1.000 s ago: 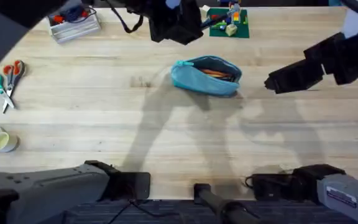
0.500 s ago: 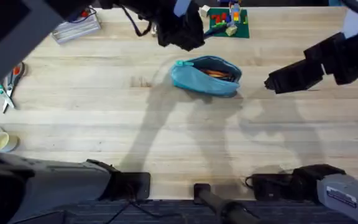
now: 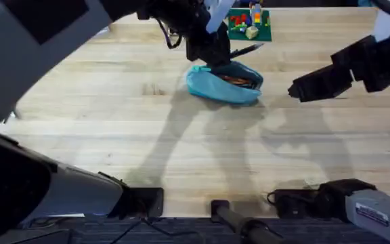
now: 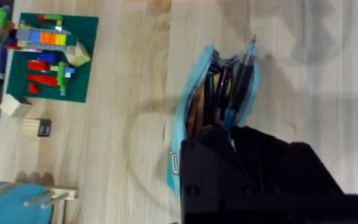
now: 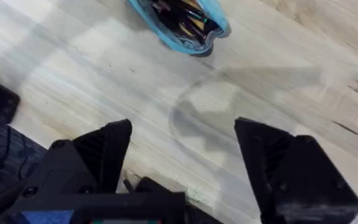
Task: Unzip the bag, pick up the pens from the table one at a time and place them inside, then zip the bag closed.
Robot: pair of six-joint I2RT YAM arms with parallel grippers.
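Pen (image 3: 246, 49) grasped in left hand (image 3: 217, 57), poised over unzipped bag (image 3: 223, 85) on bench (image 3: 114, 129); right hand (image 5: 182, 158) released, idle. Next, likely: lower tip into opening, release.

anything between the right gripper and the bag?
Nothing: bare table only. In the overhead view the right gripper hangs apart from the bag; the right wrist view shows plain wood between its open fingers and the bag.

left gripper (image 3: 217, 55) over open bag (image 3: 223, 84) (pen (image 3: 246, 49) in grip) | right gripper (image 3: 302, 88) beside
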